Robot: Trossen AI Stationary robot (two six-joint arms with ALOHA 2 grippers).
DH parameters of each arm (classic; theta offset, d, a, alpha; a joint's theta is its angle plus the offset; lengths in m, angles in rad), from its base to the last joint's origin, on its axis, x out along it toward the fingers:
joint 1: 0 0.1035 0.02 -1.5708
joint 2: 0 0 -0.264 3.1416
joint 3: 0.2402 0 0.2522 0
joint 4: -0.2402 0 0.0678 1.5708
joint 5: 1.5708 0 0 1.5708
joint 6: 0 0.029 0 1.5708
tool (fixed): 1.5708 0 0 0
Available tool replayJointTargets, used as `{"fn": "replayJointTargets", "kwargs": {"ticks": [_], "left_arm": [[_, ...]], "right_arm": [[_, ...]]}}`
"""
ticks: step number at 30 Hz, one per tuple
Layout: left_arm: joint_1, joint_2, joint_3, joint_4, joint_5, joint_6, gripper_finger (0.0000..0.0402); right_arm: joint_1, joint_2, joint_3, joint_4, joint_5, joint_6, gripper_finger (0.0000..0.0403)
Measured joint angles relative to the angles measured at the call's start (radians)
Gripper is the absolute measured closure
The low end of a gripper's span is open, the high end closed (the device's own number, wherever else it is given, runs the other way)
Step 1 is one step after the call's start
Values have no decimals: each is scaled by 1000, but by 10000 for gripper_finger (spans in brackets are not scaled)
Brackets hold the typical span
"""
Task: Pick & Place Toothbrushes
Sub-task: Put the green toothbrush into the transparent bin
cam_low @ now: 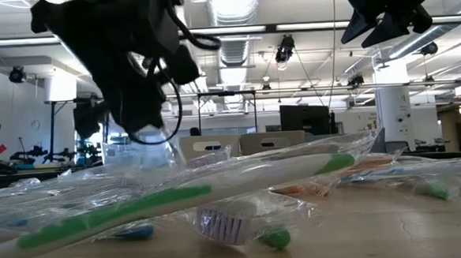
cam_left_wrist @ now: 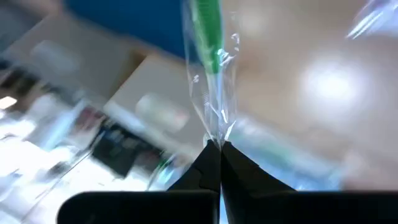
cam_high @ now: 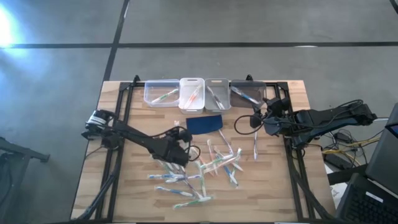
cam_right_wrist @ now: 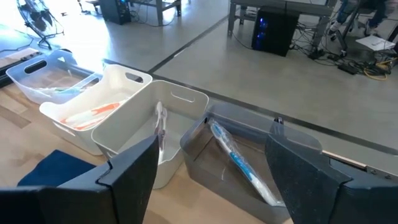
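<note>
- High view shows the wooden table [cam_high: 273,186], with four bins in a row along its far edge.
- The left arm reaches across the table to the pile of toothbrushes; the left gripper [cam_high: 180,151] sits at the pile's far side.
- The right arm lies over the table's right edge, and the right gripper [cam_right_wrist: 208,171] hovers beside the rightmost bin with its fingers [cam_right_wrist: 127,177] spread apart and nothing between them.
- The bins [cam_high: 192,93] each hold one or more wrapped toothbrushes; the grey bin [cam_right_wrist: 217,165] holds a blue one.
- A dark blue pad [cam_high: 204,123] lies just in front of the bins.
- The toothbrushes [cam_high: 214,163] lie scattered mid-table, in clear wrappers.
- In the left wrist view, the left fingers [cam_left_wrist: 208,171] are pressed together on the wrapper of a green toothbrush [cam_left_wrist: 208,31].
</note>
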Motion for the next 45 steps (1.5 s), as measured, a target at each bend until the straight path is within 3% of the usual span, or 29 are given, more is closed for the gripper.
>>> {"fn": "replayJointTargets", "kwargs": {"ticks": [3,10,15,22,27,32,37,45], "left_arm": [[-14,-43,0,-2,-84,31,400],[-81,-215,0,17,-116,23,401],[-144,-323,0,106,-193,35,401],[-176,-376,-2,218,-295,290,401],[-154,-374,0,358,-222,405,401],[-136,-374,-3,568,-89,556,401],[-117,-374,-3,760,-53,760,401],[-100,-372,-3,919,8,1054,401]], "right_arm": [[0,0,-2,1,0,4,109],[-1,0,-10,2,0,40,99],[-1,11,-10,7,-18,64,94],[-1,84,-11,138,-121,-24,85],[0,145,-11,439,-276,-280,80],[0,220,-11,739,-551,-504,86],[0,275,-11,909,-802,-600,104],[-1,302,-10,1000,-846,-615,128]]}}
